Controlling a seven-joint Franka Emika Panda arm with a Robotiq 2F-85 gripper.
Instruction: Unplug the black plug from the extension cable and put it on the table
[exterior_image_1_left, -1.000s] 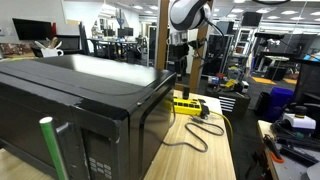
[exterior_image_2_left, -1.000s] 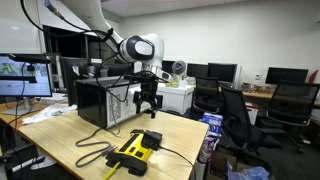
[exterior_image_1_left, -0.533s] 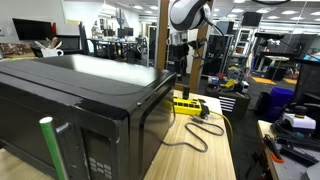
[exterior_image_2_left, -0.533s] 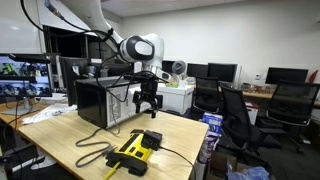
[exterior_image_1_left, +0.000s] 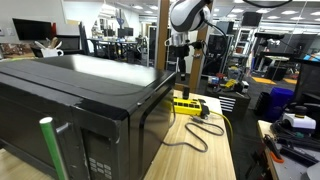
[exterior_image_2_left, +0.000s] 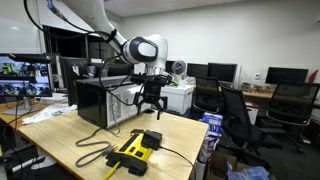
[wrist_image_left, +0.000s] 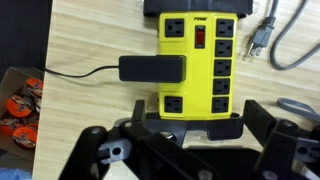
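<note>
The yellow extension cable (wrist_image_left: 195, 60) lies on the light wood table (wrist_image_left: 80, 40). The black plug (wrist_image_left: 152, 68) sits in a socket on its left side, and its thin black cord (wrist_image_left: 80, 72) runs off to the left. My gripper (wrist_image_left: 200, 120) is open and empty, hovering above the near end of the strip without touching it. In both exterior views the gripper (exterior_image_2_left: 152, 103) (exterior_image_1_left: 180, 66) hangs well above the strip (exterior_image_2_left: 130, 152) (exterior_image_1_left: 188, 103). The plug (exterior_image_2_left: 152, 138) shows as a black block on the strip.
A large black microwave-like box (exterior_image_1_left: 80, 100) (exterior_image_2_left: 100, 100) fills the table beside the strip. A loose grey plug with a grey cord (wrist_image_left: 262, 35) lies to the right of the strip. A box with orange items (wrist_image_left: 20, 105) sits beyond the table edge.
The arm has shifted slightly sideways above the strip. The plug and the strip have not moved.
</note>
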